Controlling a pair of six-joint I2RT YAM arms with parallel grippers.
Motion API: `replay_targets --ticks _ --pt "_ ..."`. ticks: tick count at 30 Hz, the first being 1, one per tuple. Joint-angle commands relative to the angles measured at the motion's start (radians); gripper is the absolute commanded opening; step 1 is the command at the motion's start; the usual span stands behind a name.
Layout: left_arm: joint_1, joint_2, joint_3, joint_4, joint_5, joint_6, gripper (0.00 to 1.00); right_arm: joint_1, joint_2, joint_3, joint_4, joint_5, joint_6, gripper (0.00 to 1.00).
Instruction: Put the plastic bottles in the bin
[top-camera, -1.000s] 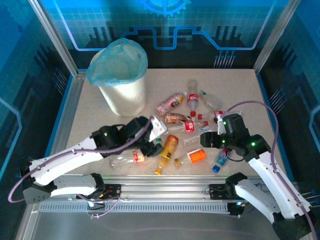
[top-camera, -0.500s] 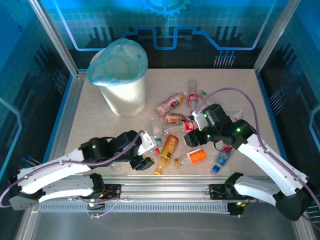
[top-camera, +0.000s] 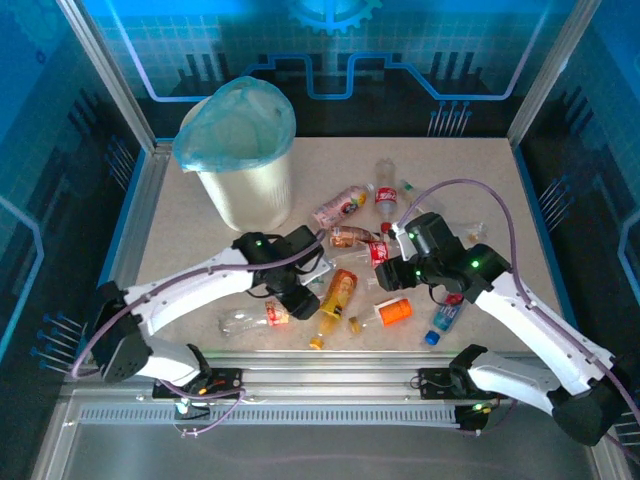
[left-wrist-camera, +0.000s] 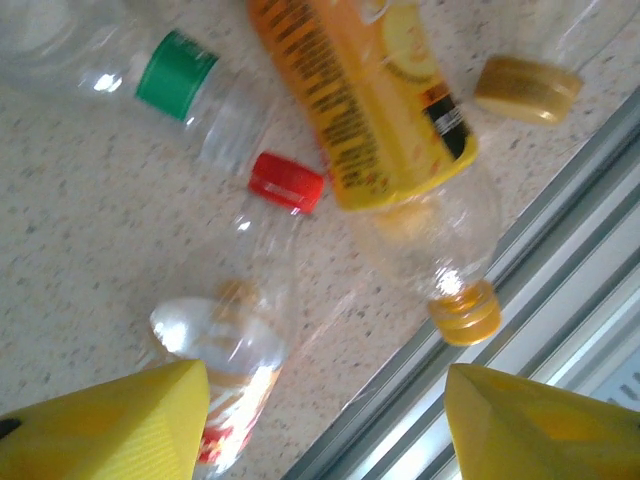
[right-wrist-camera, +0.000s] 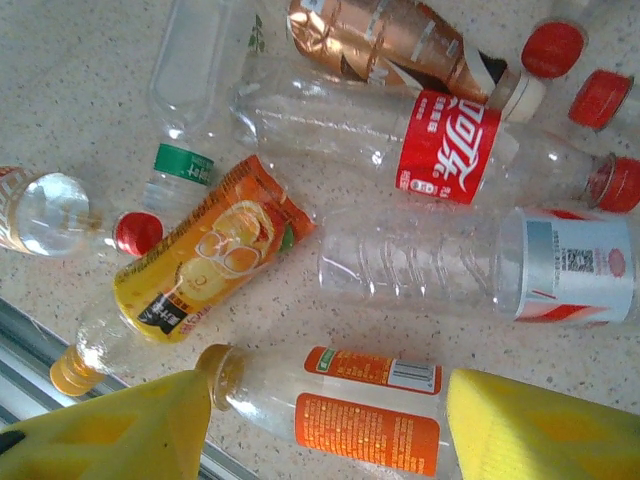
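The bin (top-camera: 243, 160), white and ribbed with a light-blue bag, stands at the back left. Several plastic bottles lie scattered mid-table. My left gripper (top-camera: 303, 298) (left-wrist-camera: 325, 430) hangs open over a clear red-capped bottle (left-wrist-camera: 235, 350), next to a yellow-orange labelled bottle (top-camera: 340, 292) (left-wrist-camera: 375, 100); nothing sits between its fingers (left-wrist-camera: 110, 420). My right gripper (top-camera: 397, 280) (right-wrist-camera: 328, 430) is open above an orange-labelled bottle (top-camera: 393, 311) (right-wrist-camera: 370, 415), which lies lengthwise on the table between the fingers (right-wrist-camera: 540, 430). A red cola bottle (right-wrist-camera: 440, 145) and a clear bottle (right-wrist-camera: 450, 265) lie just beyond.
A pink bottle (top-camera: 340, 205) and a brown one (top-camera: 350, 237) lie toward the bin. A blue-labelled bottle (top-camera: 443, 318) sits near the front right. The aluminium front rail (top-camera: 330, 360) runs close behind both grippers. The caps (left-wrist-camera: 527, 88) are on the bottles.
The left arm has come down lower over the bottle cluster, its jaws a little narrower. The right gripper has hardly moved over the orange-labelled bottle.
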Motion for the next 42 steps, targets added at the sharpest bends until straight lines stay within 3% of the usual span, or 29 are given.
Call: replay_targets --ticks 1,5,14,32,40,42 --pt "0.004 0.080 0.058 -0.034 0.069 0.057 0.65 -0.013 -0.010 -0.029 -0.003 0.009 0.031 0.64" --pt "0.004 0.154 0.077 -0.026 0.082 0.088 0.61 -0.020 -0.028 -0.056 0.015 0.004 0.040 0.64" --pt "0.004 0.269 0.113 -0.002 -0.015 0.112 0.64 -0.033 -0.016 -0.061 0.017 0.002 0.033 0.68" --pt "0.043 0.360 0.097 0.024 -0.076 0.121 0.62 -0.031 -0.011 -0.089 0.032 -0.021 0.042 0.70" --pt "0.054 0.402 0.100 0.024 -0.072 0.122 0.55 -0.031 -0.006 -0.092 0.040 -0.023 0.042 0.70" --pt "0.058 0.404 0.100 0.024 -0.072 0.121 0.50 -0.031 -0.002 -0.094 0.045 -0.027 0.043 0.70"
